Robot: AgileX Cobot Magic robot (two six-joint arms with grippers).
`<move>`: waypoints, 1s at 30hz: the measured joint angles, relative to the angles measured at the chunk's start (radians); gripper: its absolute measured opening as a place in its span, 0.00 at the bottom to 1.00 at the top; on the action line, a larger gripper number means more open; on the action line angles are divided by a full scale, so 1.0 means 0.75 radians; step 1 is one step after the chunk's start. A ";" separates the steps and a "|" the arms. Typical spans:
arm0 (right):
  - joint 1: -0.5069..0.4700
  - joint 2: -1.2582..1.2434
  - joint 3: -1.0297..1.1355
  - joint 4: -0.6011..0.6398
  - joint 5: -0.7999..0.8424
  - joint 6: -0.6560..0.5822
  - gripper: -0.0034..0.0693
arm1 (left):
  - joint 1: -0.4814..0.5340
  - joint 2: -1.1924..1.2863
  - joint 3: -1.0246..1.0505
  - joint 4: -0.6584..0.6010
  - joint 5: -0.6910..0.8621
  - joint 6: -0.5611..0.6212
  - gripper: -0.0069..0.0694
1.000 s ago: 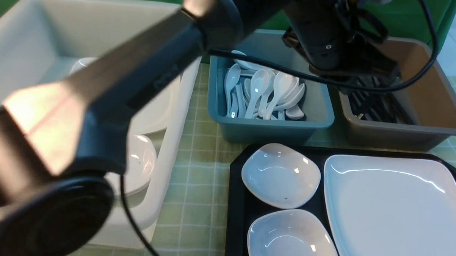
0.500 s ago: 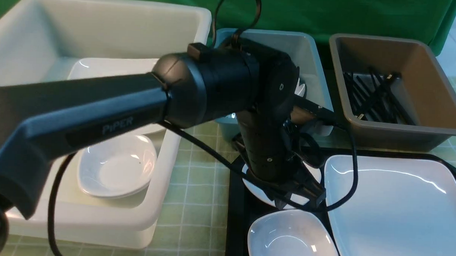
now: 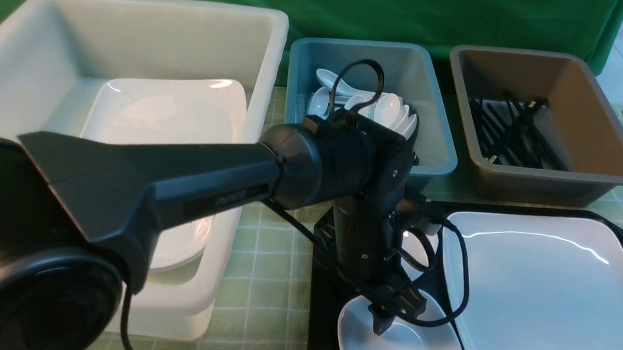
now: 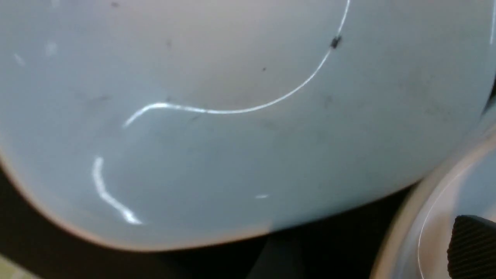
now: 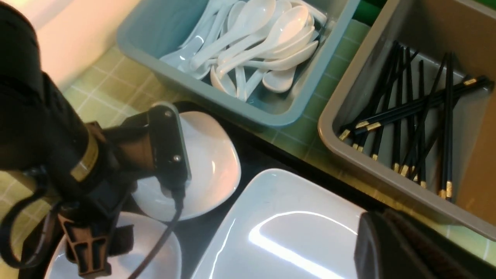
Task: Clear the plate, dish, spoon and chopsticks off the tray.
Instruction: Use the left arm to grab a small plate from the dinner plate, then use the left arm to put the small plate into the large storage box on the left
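The dish (image 3: 419,344) sits at the near left corner of the tray (image 3: 322,279), which lies toward the near right corner of the tabletop (image 3: 266,277). The left gripper (image 3: 381,322) is pointed steeply down onto the dish's far rim. In the left wrist view one pad (image 4: 471,248) is seen inside the rim, while a blurred dark shape, taken for the other finger, lies outside it. The gripper is therefore judged to be spread, straddling the rim and not yet clenched, a stance suited to pinching a thin, glossy edge.

A second dish (image 5: 209,170) lies just beyond on the tray, and the plate (image 3: 535,291) fills the tray's right part. No spoon or chopsticks can be made out on the tray.

Along the far edge, wares are sorted by kind: spoons (image 3: 389,108) in the blue tub (image 3: 437,148), chopsticks (image 3: 504,135) in the brown tub (image 3: 549,180). The white tub (image 3: 262,90) at the left edge holds a stowed dish (image 3: 182,245), so it is judged the destination.

Of the right gripper (image 5: 387,248) only a dark part is shown; it is shut.
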State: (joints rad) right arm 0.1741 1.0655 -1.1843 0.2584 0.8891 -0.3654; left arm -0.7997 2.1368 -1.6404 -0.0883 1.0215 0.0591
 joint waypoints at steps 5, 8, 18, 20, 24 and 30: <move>0.000 0.000 0.000 0.000 0.003 -0.013 0.04 | 0.000 0.022 -0.008 -0.013 0.053 0.001 0.52; 0.000 0.000 0.001 0.001 0.004 -0.023 0.04 | 0.000 0.028 -0.013 -0.038 0.109 -0.004 0.32; 0.000 0.000 0.001 0.001 0.009 -0.026 0.04 | 0.003 -0.076 -0.015 -0.090 0.216 -0.109 0.16; 0.000 0.000 0.001 0.001 0.019 -0.026 0.04 | 0.004 -0.157 -0.007 -0.084 0.230 -0.109 0.11; 0.000 0.000 0.001 0.003 0.032 -0.026 0.04 | 0.005 -0.293 -0.004 -0.085 0.232 -0.112 0.10; 0.000 -0.001 0.000 0.054 0.042 -0.026 0.04 | 0.053 -0.557 -0.003 -0.126 0.233 -0.109 0.10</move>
State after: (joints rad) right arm 0.1741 1.0644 -1.1842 0.2986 0.9209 -0.3846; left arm -0.7600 1.7188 -1.6424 -0.1828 1.1960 -0.0225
